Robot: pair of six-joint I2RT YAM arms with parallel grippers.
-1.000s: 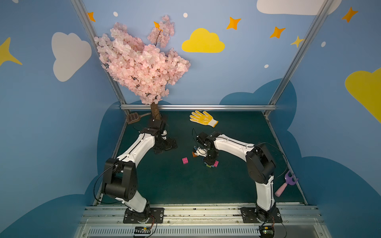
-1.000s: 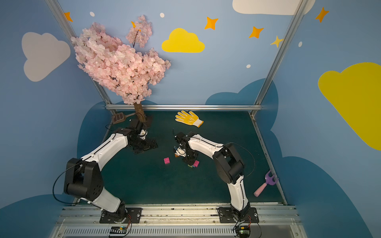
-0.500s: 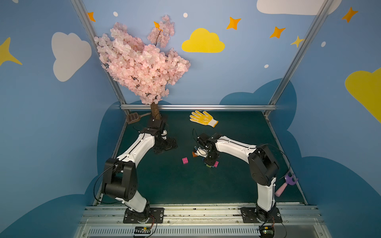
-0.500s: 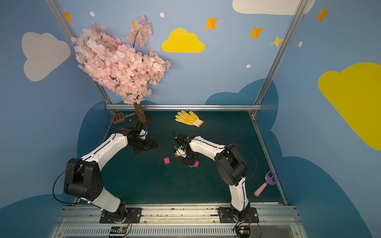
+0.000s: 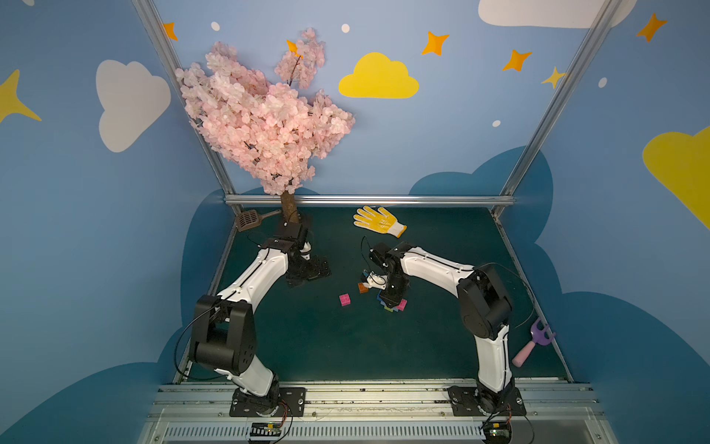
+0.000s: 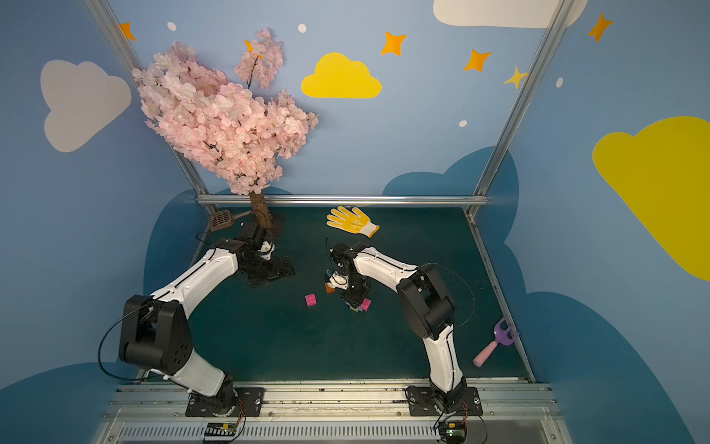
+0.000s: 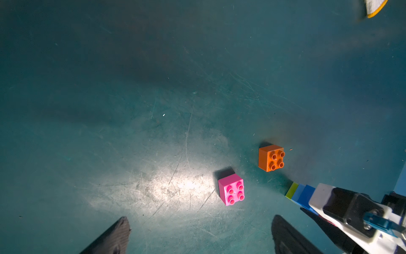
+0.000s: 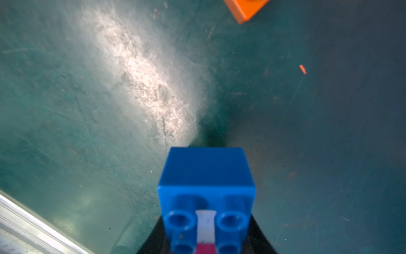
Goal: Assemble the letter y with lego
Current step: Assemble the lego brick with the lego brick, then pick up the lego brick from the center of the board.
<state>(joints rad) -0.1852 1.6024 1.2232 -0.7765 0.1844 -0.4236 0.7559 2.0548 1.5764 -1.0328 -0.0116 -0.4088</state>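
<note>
A: Status change?
B: Negligible. The right fingers [image 8: 256, 242] stay clenched on the brick cluster [image 5: 400, 305], centre of the counter [image 5: 307, 346]. The left fingers [image 7: 114, 237] hang released, far left.
A: Consequence?
B: Assembly stays incomplete: the orange brick [image 5: 362, 287] and the pink brick [image 5: 345, 299] lie loose, just left of the cluster.

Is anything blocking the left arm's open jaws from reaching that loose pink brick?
Nothing visible does. In the left wrist view only bare green mat lies between the left gripper and the pink brick. The orange brick and the joined bricks lie farther off, not in that path.
</note>
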